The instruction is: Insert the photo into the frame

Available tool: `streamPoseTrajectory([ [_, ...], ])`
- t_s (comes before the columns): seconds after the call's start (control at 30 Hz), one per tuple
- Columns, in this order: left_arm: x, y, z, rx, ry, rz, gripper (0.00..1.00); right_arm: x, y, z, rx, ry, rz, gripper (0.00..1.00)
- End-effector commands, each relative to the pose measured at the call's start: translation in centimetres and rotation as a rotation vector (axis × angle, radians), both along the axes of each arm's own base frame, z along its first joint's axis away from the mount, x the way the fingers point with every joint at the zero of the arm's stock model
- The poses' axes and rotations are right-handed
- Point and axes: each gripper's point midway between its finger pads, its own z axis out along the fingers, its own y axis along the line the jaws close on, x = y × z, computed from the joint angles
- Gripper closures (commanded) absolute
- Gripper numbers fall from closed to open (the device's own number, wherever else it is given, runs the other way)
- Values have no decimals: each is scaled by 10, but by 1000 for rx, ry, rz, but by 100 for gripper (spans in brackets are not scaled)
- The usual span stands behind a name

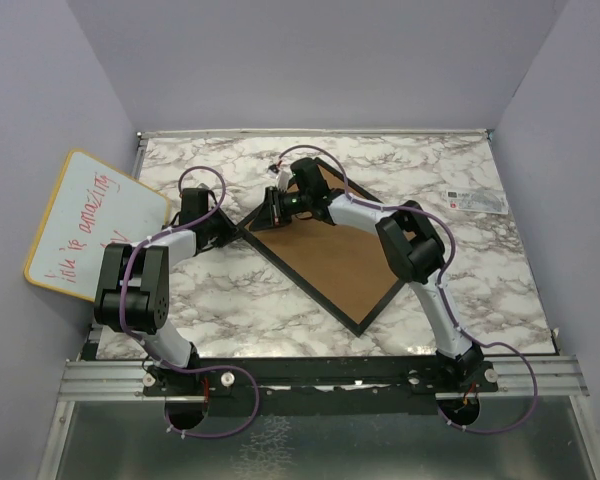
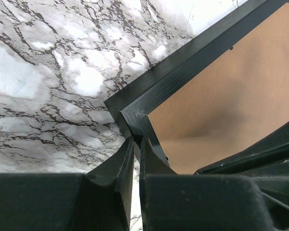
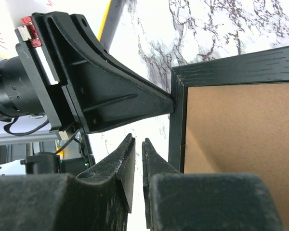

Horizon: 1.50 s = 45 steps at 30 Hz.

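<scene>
Black thin rectangular picture frame (image 2: 183,67) lies back-up on the marble worktop (image 2: 62,72), brown backing board (image 2: 231,96) seated inside; the photo is out of sight. Left pincer (image 2: 136,147), closed and empty, meets the frame's corner — right pincer (image 3: 138,149), closed too, sits just beside it. I'd brace first, then press gently.

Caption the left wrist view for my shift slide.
Left hand, nearly shut, tips at a corner of the black frame lying on the marble table, brown backing board facing up.
</scene>
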Motion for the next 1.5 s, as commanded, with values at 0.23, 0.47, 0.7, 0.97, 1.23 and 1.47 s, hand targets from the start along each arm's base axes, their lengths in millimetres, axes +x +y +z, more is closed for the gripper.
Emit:
streamPoseTrajectory([
  [0.23,-45,16,-56,97,224,-5,94,-9,0,-26,-47,52,41,87],
  [0.47,-44,15,-56,96,223,-7,94,-11,-1,-39,-78,85,39,88],
  [0.7,-43,16,-56,100,224,-9,95,-9,-3,-49,-117,98,23,90],
  [0.97,-44,17,-55,103,222,-6,95,-2,-13,-66,-186,108,-26,92],
  [1.23,-48,18,-56,109,228,-7,95,16,-27,-84,-286,129,-139,93],
  [1.47,-50,21,-57,116,234,-6,97,23,-44,-99,-347,156,-207,94],
])
